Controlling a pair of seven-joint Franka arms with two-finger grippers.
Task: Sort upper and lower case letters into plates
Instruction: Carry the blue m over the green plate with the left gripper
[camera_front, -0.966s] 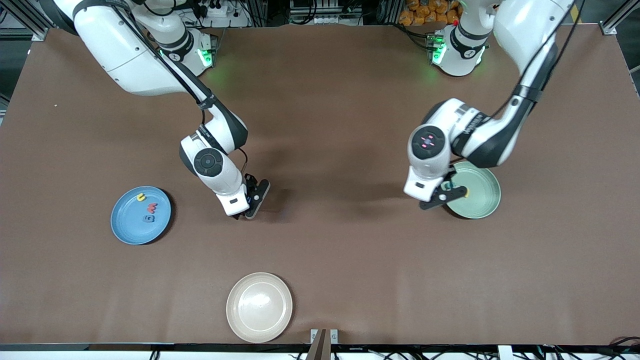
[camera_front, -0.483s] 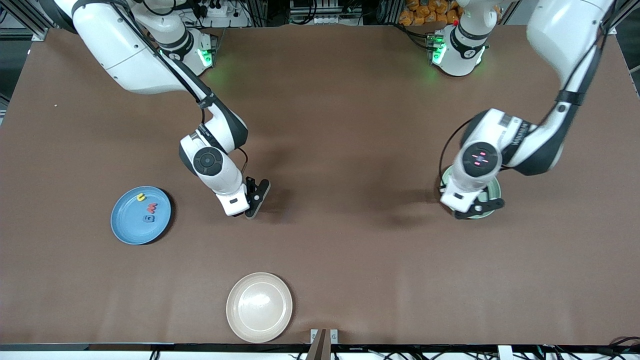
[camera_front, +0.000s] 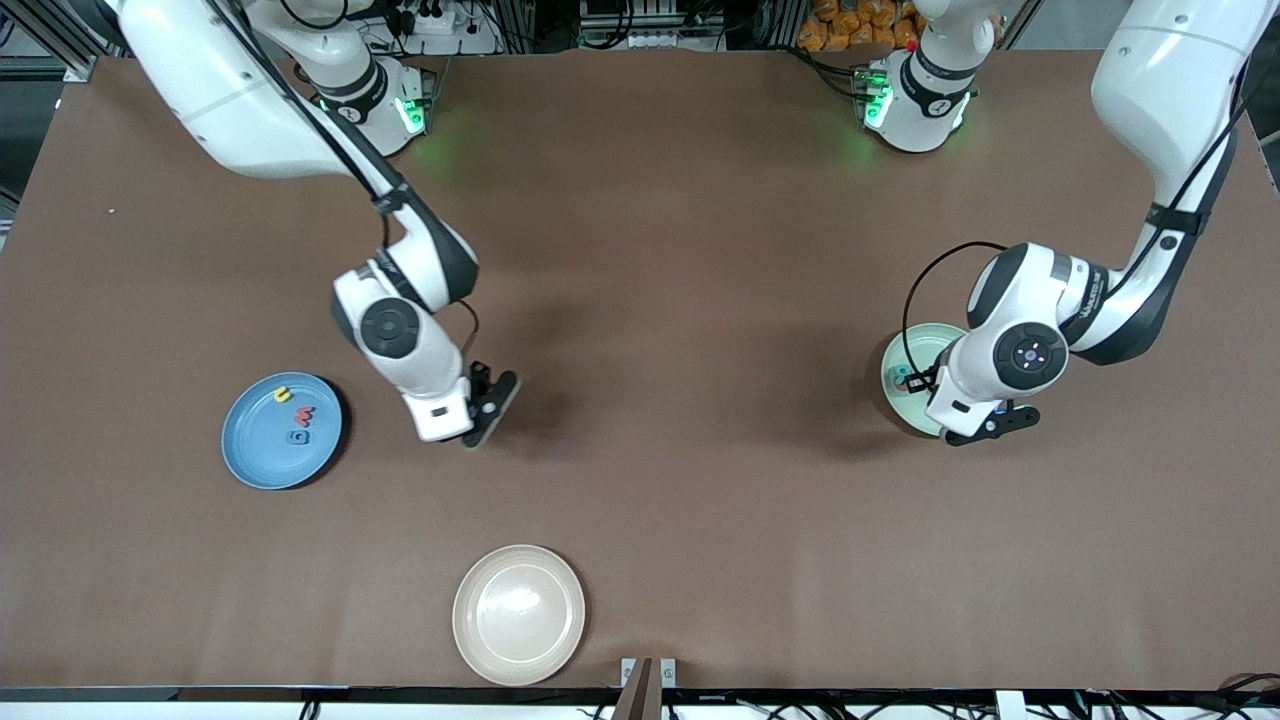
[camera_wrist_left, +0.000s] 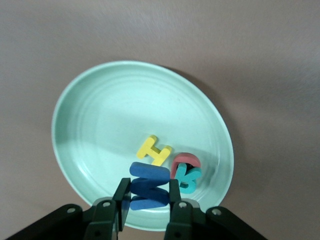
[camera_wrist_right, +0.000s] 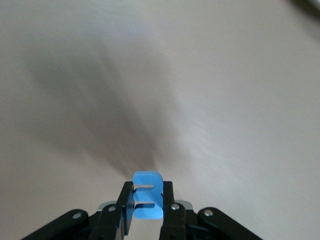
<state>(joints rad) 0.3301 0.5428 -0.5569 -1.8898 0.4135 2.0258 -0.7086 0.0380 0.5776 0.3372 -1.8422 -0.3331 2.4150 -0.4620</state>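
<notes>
Starting at the right arm's end of the tabletop (camera_front: 640, 520), we see the blue plate (camera_front: 258, 462), round, shallow and matte. It carries three small flat letters: a yellow one (camera_front: 283, 395), a red one (camera_front: 304, 415) and a blue one (camera_front: 298, 437).

Beside that plate, toward the middle, the right end effector (camera_front: 478, 425) hangs over bare brown tabletop. In the right wrist view its fingers (camera_wrist_right: 125, 200) pinch a light blue letter (camera_wrist_right: 147, 201), a flat foam-like piece held upright between the pads.

Near the tabletop's front edge sits a cream-beige plate (camera_front: 519, 614), smooth and round.

Toward the left arm's end lies the pale mint plate (camera_front: 897, 360), ringed with faint concentric ridges. The left end effector (camera_front: 985, 425) is over its rim. In the left wrist view its fingers (camera_wrist_left: 121, 197) are clamped on a dark blue letter (camera_wrist_left: 149, 184), thick and rounded at the edges. Just beside that letter, inside the plate, lie a yellow letter (camera_wrist_left: 154, 150), a red letter (camera_wrist_left: 184, 160) and a teal letter (camera_wrist_left: 188, 179); the teal one overlaps the red.
</notes>
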